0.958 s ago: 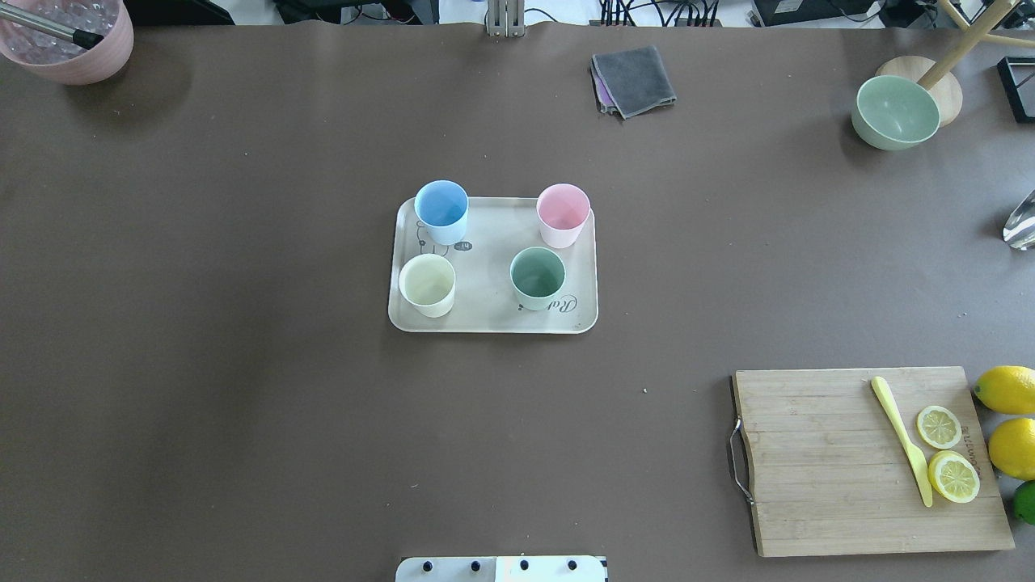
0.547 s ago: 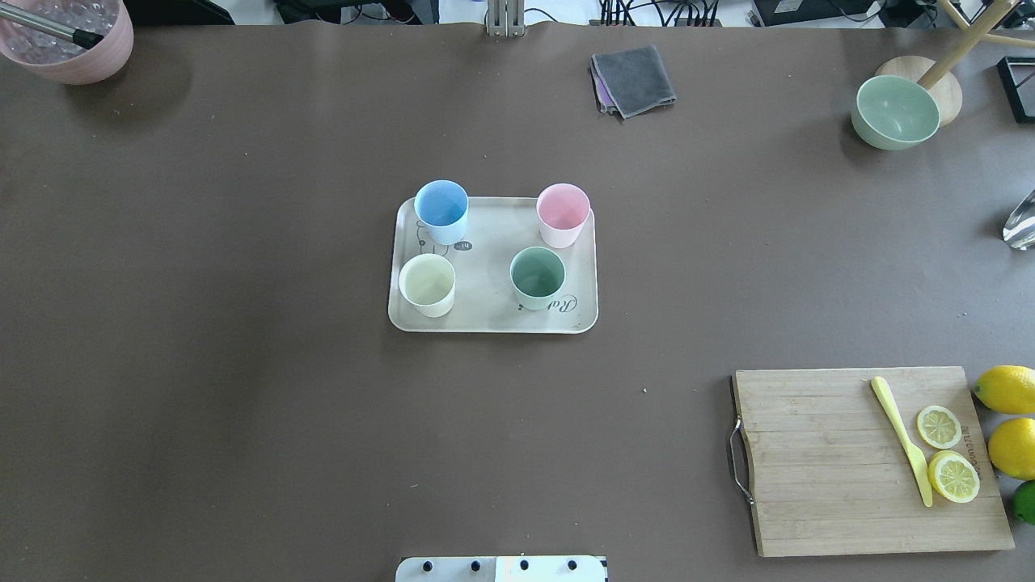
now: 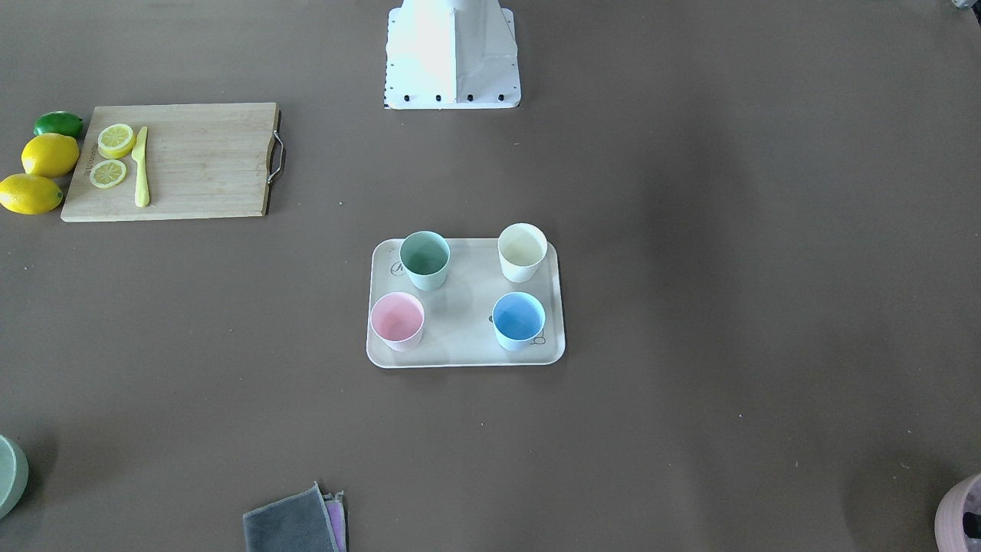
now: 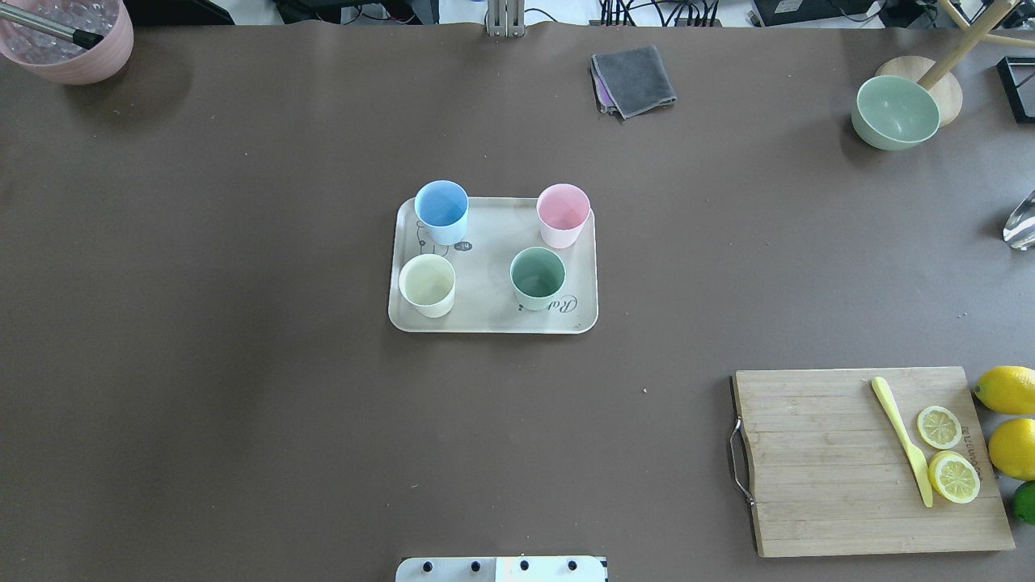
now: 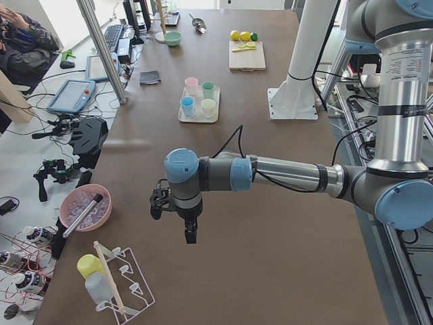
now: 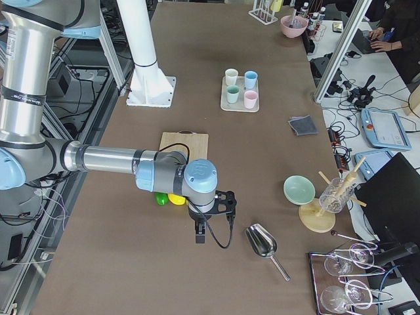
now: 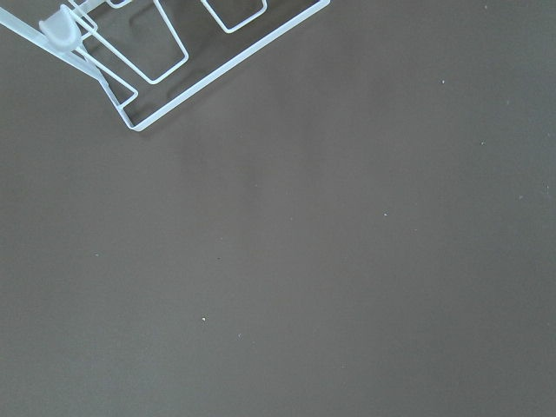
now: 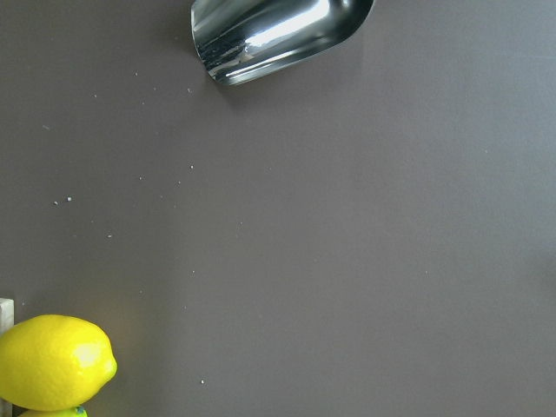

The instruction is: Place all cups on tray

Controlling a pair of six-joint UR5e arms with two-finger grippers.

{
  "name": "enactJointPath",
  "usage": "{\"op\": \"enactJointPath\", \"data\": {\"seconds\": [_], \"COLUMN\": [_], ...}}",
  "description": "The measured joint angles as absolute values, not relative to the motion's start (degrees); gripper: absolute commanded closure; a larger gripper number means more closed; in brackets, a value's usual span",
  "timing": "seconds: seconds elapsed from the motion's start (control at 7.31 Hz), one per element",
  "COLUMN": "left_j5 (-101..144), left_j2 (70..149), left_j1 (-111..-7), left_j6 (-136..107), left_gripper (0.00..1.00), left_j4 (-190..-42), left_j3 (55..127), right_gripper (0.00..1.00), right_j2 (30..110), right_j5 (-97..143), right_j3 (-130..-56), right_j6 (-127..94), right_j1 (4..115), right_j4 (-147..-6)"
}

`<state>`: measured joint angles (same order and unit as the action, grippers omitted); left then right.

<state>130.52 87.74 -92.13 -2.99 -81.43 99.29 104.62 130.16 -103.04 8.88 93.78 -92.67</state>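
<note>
All four cups stand upright on the tray (image 4: 493, 319), which lies in the middle of the surface (image 4: 242, 364). Seen from overhead, the blue cup (image 4: 441, 210) is at the tray's far left corner, the pink cup (image 4: 563, 214) at its far right corner, the cream cup (image 4: 427, 284) at the near left and the green cup (image 4: 537, 277) at the near right, partly covering the lettering. The cups stand apart from one another.

The left end effector (image 5: 189, 233) hangs over bare surface at the left end, well away from the tray and near a wire rack (image 7: 130, 69). The right end effector (image 6: 200, 233) hangs at the right end, near a metal scoop (image 8: 278, 35) and a lemon (image 8: 54, 360). For both, I cannot tell whether they are wide or narrow.

A cutting board (image 4: 865, 461) lies at the near right, and a grey cloth (image 4: 635, 79) at the far edge.
</note>
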Motion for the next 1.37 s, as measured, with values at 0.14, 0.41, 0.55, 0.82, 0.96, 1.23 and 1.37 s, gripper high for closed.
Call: {"op": "enactJointPath", "data": {"seconds": [0.14, 0.41, 0.55, 0.82, 0.96, 1.23, 1.37], "left_j5": [130.62, 130.74, 130.62, 130.73, 130.81, 130.92, 130.94], "left_j2": [87.73, 87.72, 87.71, 87.71, 87.71, 87.71, 87.71], "left_j1": [-92.11, -92.08, -92.06, -92.03, -92.02, -92.02, -92.02], "left_j6": [-3.11, -3.14, -3.11, -3.08, -3.08, -3.08, -3.08], "left_gripper": [0.01, 0.01, 0.01, 0.01, 0.01, 0.01, 0.01], "left_j4": [-81.45, -81.53, -81.57, -81.66, -81.7, -81.74, -81.74], "left_j3": [99.29, 99.33, 99.33, 99.32, 99.32, 99.32, 99.33], "right_gripper": [0.0, 0.0, 0.0, 0.0, 0.0, 0.0, 0.0], "right_j2": [104.62, 104.62, 104.62, 104.67, 104.67, 104.68, 104.68], "right_j5": [130.19, 130.23, 130.24, 130.25, 130.25, 130.27, 130.36], "right_j3": [-103.1, -103.22, -103.25, -103.22, -103.19, -103.19, -103.19], "right_j6": [8.88, 8.88, 8.88, 8.88, 8.88, 8.88, 8.88], "right_j1": [93.75, 93.64, 93.58, 93.44, 93.39, 93.32, 93.28], "right_j4": [-92.65, -92.64, -92.5, -91.87, -91.74, -91.68, -91.67]}}
